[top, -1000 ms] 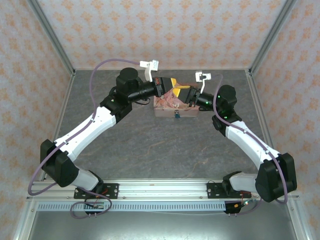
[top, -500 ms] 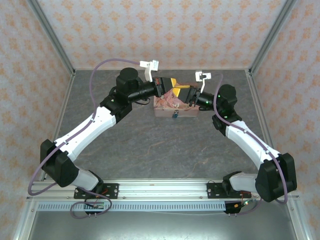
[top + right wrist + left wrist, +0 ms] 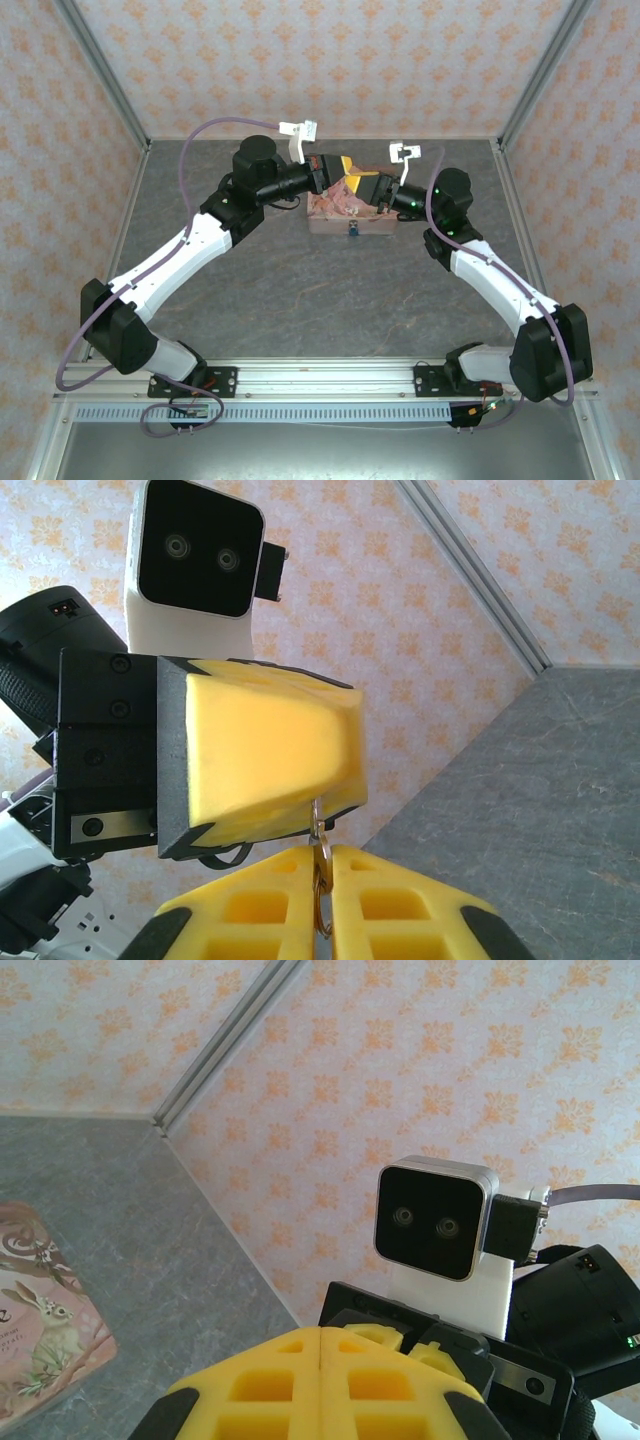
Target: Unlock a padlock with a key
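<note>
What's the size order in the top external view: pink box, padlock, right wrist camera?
1. pink box
2. right wrist camera, though it is raised nearer the lens
3. padlock, a tiny blue speck at the box's front

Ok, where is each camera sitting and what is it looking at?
Top external: above and behind the bases, looking down at the table; the left arm and right arm meet over the pink box.
Left wrist: looks past the left gripper, shut, at the right arm's camera.
Right wrist: looks past the right gripper, pinching the key, at the left arm's camera.
Shared: the wrist views face each other.
</note>
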### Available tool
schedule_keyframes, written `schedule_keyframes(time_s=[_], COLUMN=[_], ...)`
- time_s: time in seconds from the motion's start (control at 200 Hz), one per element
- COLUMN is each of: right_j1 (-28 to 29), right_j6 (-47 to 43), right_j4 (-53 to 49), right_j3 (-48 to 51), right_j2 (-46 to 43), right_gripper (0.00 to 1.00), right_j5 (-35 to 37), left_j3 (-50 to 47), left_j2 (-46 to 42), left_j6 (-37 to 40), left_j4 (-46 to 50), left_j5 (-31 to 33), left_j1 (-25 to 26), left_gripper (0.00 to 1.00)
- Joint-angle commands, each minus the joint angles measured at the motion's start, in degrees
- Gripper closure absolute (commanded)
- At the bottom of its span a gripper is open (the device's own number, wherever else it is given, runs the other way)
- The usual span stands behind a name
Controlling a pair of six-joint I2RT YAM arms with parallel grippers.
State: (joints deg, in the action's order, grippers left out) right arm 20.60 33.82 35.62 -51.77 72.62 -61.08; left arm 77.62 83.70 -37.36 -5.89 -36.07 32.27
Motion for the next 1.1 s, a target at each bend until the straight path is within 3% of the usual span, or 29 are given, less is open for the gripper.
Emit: schedule_keyframes(time_s=[0.0,0.245,0.335,0.43,0.691,0.856,0.991,1.096], right_j1=[0.31,0.31,0.27,0.31,0.32,0.32,0.25,0.26], right_j6=[-1.11,-2.12,-3.83,-6.41,-17.09,-22.17,-21.32,-19.03], right_j4=[1.04,0.14,-2.3,-6.06,-22.67,-33.12,-34.28,-35.13], right_j3=[-2.08,-2.19,-1.85,-1.76,-1.33,-0.95,0.95,1.0], right_j2=[-0.08,-0.35,-0.75,-1.48,-4.46,-8.18,-12.33,-15.3], right_gripper=[0.93,1.0,1.0,1.0,1.0,1.0,1.0,1.0], right_j5=[-0.78,0.19,1.25,2.41,9.05,15.27,16.9,16.35], left_j3=[0.64,0.67,1.13,1.09,-0.51,-0.37,1.71,9.03], left_j2=[-1.68,-1.93,-2.43,-3.67,-6.05,-2.36,3.85,11.82], left_j6=[1.55,2.2,3.35,4.94,8.75,8.98,7.67,8.07], left_j4=[0.06,0.96,3.0,4.87,10.33,13.23,14.84,21.96], left_j5=[0.44,1.26,2.61,4.88,12.94,15.69,16.22,17.01], left_j1=[0.42,0.42,0.42,0.42,-0.01,-0.18,-0.54,-0.61], left_gripper=[1.0,1.0,0.86,0.61,0.37,0.33,0.33,0.34])
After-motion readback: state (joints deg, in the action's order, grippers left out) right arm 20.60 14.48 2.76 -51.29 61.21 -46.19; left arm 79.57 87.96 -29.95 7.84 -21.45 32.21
